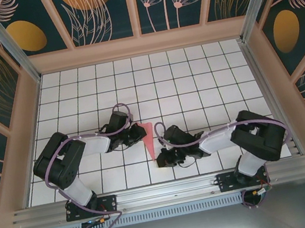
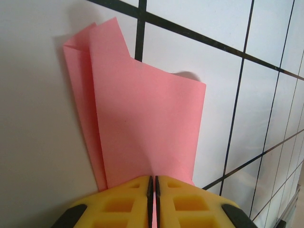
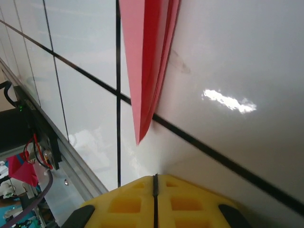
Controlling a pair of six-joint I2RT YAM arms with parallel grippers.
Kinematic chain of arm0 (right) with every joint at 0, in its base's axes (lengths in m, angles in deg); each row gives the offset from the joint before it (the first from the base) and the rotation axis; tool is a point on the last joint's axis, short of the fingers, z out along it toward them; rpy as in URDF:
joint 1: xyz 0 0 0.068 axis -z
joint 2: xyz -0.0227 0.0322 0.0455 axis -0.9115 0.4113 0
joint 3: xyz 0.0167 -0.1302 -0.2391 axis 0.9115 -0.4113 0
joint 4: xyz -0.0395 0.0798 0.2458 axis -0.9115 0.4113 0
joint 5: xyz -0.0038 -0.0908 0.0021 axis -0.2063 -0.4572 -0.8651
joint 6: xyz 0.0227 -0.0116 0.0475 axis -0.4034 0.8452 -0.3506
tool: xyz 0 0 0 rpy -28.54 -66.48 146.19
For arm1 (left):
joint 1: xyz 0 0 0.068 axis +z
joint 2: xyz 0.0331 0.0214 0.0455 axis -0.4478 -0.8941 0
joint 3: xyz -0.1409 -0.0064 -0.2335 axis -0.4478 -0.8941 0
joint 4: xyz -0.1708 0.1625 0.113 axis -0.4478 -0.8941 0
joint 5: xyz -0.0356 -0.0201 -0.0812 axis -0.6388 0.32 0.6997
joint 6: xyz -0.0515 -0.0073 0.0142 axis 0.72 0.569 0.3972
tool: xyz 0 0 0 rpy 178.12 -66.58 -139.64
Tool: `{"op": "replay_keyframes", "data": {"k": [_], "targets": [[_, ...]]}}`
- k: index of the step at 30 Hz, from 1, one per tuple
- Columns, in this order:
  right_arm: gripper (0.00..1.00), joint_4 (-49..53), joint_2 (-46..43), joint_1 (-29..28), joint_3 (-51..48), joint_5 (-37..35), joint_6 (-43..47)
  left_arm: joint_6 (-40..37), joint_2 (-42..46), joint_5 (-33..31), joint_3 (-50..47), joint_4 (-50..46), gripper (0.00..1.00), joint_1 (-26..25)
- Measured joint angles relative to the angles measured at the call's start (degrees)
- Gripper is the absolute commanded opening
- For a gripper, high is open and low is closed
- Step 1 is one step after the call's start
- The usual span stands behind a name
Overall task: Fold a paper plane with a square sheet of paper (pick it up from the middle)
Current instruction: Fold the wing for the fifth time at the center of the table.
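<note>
Left wrist view: left gripper (image 2: 152, 180) pinched closed on the near edge of the square sheet of paper (image 2: 142, 123), which is creased into a layered pink wedge.
It lies on the white grid table (image 1: 194, 83) between both arms. The right gripper (image 3: 155, 178) is closed and empty, just short of the wedge's point. Folding looks about midway; the next move needs one steady hold while the other presses a crease.
</note>
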Motion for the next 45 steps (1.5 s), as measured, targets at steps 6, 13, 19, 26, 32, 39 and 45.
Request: {"op": "replay_keyframes", "data": {"k": [6, 13, 19, 26, 32, 39, 45], "targets": [[0.10, -1.6, -5.9, 3.0, 0.8, -2.0, -1.8, 0.0, 0.3, 0.0, 0.0, 0.0, 0.16, 0.0], [0.10, -2.3, 3.1, 3.5, 9.1, -3.0, -2.8, 0.0, 0.2, 0.2, 0.1, 0.0, 0.16, 0.0], [0.10, -3.1, 8.9, 3.5, 8.2, -2.3, -3.8, 0.0, 0.2, 0.2, 0.1, 0.0, 0.17, 0.0], [0.10, -6.6, 9.0, 2.6, 5.4, -1.5, -3.9, 0.0, 0.1, 0.2, 0.1, 0.0, 0.16, 0.0], [0.10, -5.2, 7.3, -0.1, 4.1, -0.4, -2.8, 0.2, 0.0, 0.2, 0.2, 0.0, 0.16, 0.0], [0.11, -4.7, 4.5, -0.5, 1.1, 0.9, -2.8, 0.3, -0.1, 0.2, 0.2, 0.0, 0.16, 0.0], [0.12, -1.9, -0.7, 0.3, 1.1, -0.5, -2.7, 0.3, 0.1, 0.4, 0.2, 0.0, 0.17, 0.0]]}}
